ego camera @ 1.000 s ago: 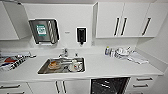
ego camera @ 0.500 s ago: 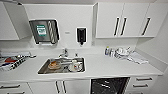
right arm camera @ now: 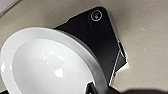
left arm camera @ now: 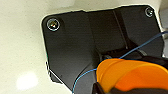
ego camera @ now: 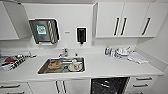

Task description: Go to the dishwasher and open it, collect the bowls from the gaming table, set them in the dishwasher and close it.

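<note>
Head view count: one sink (ego camera: pixel 42 70) set in the worktop, one tap (ego camera: pixel 64 53) behind it, one wall paper-towel dispenser (ego camera: pixel 44 31), one black soap dispenser (ego camera: pixel 81 34), and one open dishwasher (ego camera: pixel 108 85) bay under the worktop's front edge. Upper cabinets at the right show three black vertical handles (ego camera: pixel 116 26). Wrist views: one orange bowl (left arm camera: pixel 132 76) at the left wrist, one white bowl (right arm camera: pixel 47 62) at the right wrist; crockery by the worktop's right end too blurred to count.
</note>
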Tool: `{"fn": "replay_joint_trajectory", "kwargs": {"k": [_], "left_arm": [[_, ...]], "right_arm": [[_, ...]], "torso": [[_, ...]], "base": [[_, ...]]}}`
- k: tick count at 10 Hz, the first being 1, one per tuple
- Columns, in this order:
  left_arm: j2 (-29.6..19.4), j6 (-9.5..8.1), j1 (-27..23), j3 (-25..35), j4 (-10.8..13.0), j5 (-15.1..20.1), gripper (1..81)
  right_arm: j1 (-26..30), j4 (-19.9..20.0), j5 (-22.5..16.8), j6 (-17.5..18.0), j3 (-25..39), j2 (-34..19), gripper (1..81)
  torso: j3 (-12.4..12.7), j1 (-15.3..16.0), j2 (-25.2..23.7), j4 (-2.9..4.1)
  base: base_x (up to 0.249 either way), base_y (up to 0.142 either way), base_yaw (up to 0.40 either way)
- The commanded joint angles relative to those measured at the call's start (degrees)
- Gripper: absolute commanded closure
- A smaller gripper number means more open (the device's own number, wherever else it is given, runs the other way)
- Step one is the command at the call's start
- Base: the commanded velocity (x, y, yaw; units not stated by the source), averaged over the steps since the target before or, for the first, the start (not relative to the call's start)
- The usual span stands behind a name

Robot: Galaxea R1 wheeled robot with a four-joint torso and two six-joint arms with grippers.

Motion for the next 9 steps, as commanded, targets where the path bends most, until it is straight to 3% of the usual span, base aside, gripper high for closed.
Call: {"fn": "replay_joint_trajectory", "kwargs": {"k": [1,2,4,6,7,9], "left_arm": [[-2.4,0.23,-2.5,3.1,-0.1,3.3,81.1],[-3.6,0.32,-2.5,5.1,-0.2,2.9,81.1],[-8.7,0.23,-2.5,14.5,-0.1,2.3,81.1],[-12.8,-0.29,-2.5,19.6,-0.3,1.2,81.1],[-14.7,-0.38,-2.5,21.9,-0.3,0.5,81.1],[-20.2,-0.56,-2.7,29.3,-0.4,-1.1,81.1]], "right_arm": [[2.5,0.4,-1.6,0.1,0.6,-1.2,81.1],[2.4,0.4,-1.5,0.0,0.6,-1.3,81.1],[2.5,0.4,-1.5,0.0,0.9,-1.8,81.1],[2.7,0.4,-1.5,0.1,0.9,-1.9,81.1],[2.7,0.4,-1.5,0.0,0.9,-1.8,81.1],[2.7,0.4,-1.5,0.1,0.9,-1.8,81.1]], "torso": [[-5.3,0.0,0.0,0.00],[-6.3,0.0,0.0,0.00],[-10.2,0.0,0.0,0.00],[-14.0,0.0,0.0,0.00],[-10.6,0.0,0.0,0.00],[-12.7,0.1,0.1,0.00]], "base": [[0.000,0.000,0.000],[0.000,0.000,0.000],[0.000,0.000,0.000],[0.000,0.000,0.000],[0.000,0.000,0.000],[0.000,0.000,0.000]]}}
